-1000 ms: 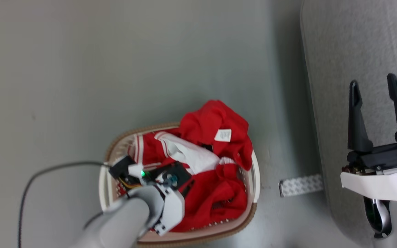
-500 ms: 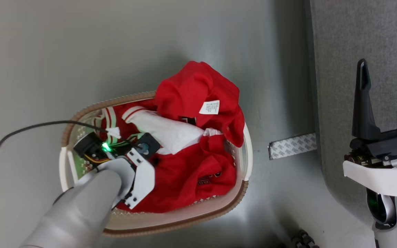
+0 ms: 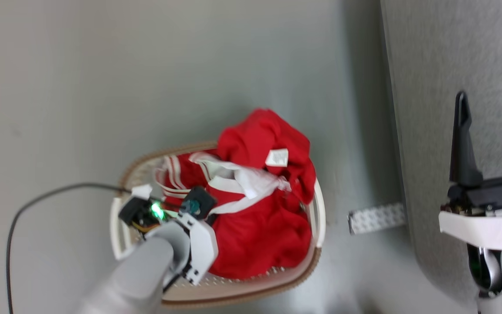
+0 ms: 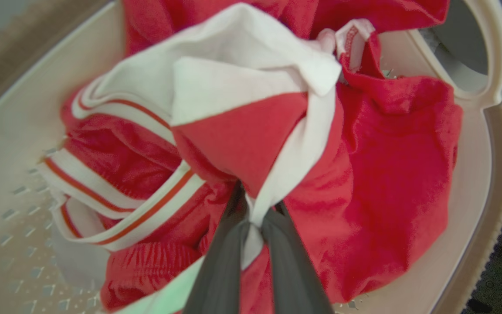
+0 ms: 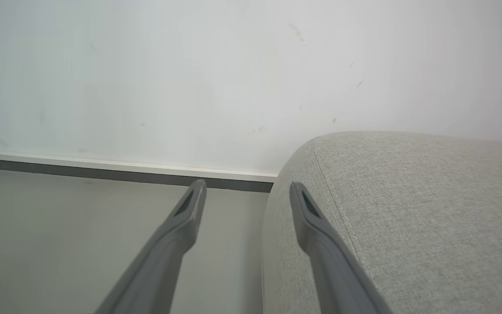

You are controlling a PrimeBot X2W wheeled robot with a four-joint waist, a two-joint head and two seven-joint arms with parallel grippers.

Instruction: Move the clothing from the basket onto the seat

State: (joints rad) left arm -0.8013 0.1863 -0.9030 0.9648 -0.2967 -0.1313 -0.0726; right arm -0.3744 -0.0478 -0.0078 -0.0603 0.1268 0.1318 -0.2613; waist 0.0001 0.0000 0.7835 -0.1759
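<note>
Grey floor (image 3: 103, 87) carries the basket (image 3: 319, 213), where the left end effector (image 4: 251, 220) grips a white fold of the clothing (image 3: 264, 231), the seat (image 3: 451, 52) lying rightward beside the spread-fingered, empty right end effector (image 3: 487, 93).

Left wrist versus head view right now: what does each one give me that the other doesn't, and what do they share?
Left wrist view: the left gripper pinched shut on a white-edged fold of the clothing, seen close up.
Head view: the right gripper open and empty near the seat, a patterned tape strip on the floor, and a black cable running to the left wrist.
Both: the red and white clothing piled inside the basket, with its brown rim.
</note>
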